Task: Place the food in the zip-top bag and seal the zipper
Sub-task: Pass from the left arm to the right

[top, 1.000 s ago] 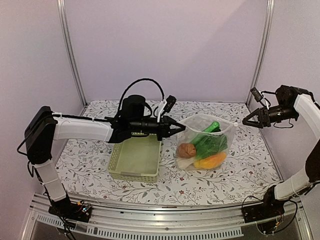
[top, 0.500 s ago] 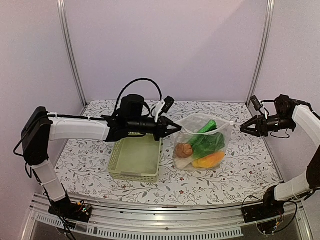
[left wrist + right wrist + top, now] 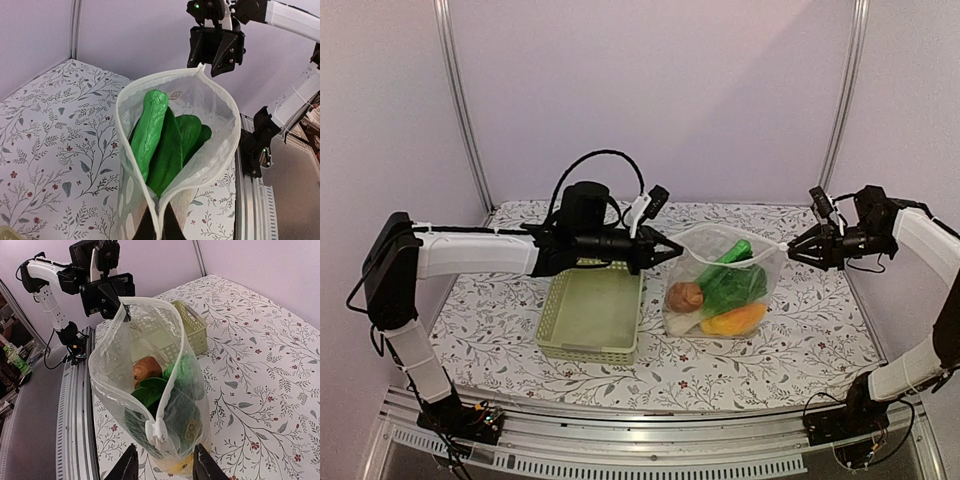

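My left gripper [image 3: 672, 250] is pressed together on the 9 o'clock end of the zip-top bag [image 3: 772, 272], holding its mouth up. My right gripper [image 3: 793, 247] is spread at the 3 o'clock end, a finger on either side of that corner. The zipper [image 3: 175, 372] gapes wide. The food [image 3: 728, 287], green, brown and orange pieces, sits inside the bag, whose base rests on the tabletop [image 3: 800, 345]. A pale green basket [image 3: 588, 350] stands just at its 9 o'clock.

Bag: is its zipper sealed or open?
Open. In both wrist views the zipper gapes in a wide loop, green food visible inside; the left gripper pinches one end.
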### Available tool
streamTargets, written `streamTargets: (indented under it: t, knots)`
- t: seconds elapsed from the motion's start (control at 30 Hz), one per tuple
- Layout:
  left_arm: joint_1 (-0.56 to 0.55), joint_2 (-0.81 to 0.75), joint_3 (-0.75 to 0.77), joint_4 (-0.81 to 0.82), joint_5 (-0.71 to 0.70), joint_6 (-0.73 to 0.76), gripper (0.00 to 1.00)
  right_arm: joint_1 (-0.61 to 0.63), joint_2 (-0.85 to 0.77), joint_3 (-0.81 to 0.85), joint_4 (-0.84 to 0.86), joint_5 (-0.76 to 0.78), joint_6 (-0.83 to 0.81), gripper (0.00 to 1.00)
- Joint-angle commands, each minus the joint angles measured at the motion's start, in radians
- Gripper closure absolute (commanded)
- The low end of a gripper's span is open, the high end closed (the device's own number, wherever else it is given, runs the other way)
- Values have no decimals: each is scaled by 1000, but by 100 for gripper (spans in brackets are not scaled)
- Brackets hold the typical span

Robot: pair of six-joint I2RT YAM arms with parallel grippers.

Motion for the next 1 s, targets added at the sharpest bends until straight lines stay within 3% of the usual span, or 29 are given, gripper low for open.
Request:
streamTargets:
  t: [0.0,0.23,0.63,0.97]
  knots:
    - [16,6,42,-14,-3,8,100,52,15,-18,70,-105,-338,64]
    - [18,15,52,-33,-14,10,100,149,28,-46,170,-67,-263,65]
    - [26,5,36,-39,-32,13,100,172,57,-82,216,-42,-204,65]
    - [27,-5,21,-34,-32,8,100,171,78,-56,230,-12,-140,88]
